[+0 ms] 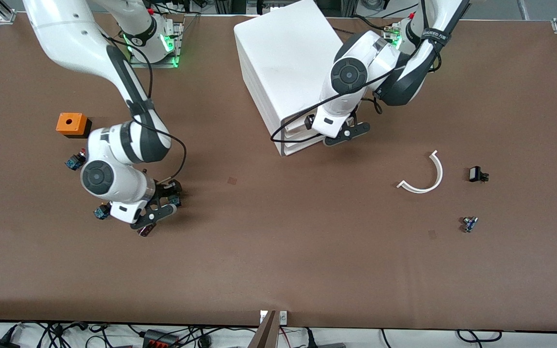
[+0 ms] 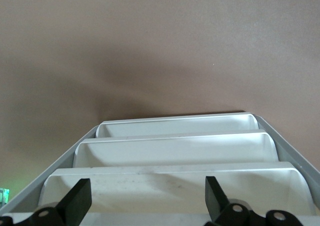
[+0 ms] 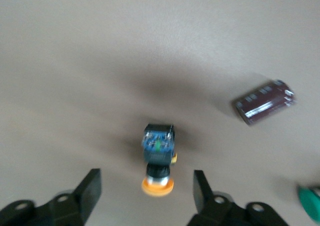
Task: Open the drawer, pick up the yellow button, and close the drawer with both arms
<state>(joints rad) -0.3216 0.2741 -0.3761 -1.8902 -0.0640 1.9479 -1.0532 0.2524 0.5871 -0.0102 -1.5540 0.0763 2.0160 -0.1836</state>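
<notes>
The white four-drawer cabinet (image 1: 278, 63) stands on the table between the two arm bases. My left gripper (image 1: 344, 137) is open and empty right in front of its drawer fronts. In the left wrist view the fingers (image 2: 80, 202) flank one white drawer front (image 2: 172, 186), with two more stepped below it. The button (image 3: 158, 158), with an orange-yellow cap on a dark blue body, lies on its side on the table. My right gripper (image 3: 146, 188) is open just above it, one finger on each side, not touching. In the front view that gripper (image 1: 162, 207) hangs low toward the right arm's end, and the button (image 1: 174, 200) peeks out beside it.
A dark red part (image 3: 264, 102) lies close to the button. Two more blue-bodied pushbuttons (image 1: 74, 161) (image 1: 101, 211) lie beside the right arm, and an orange box (image 1: 71, 124) sits farther from the camera. Toward the left arm's end lie a white curved strip (image 1: 426, 176) and two small parts (image 1: 476, 174) (image 1: 469, 224).
</notes>
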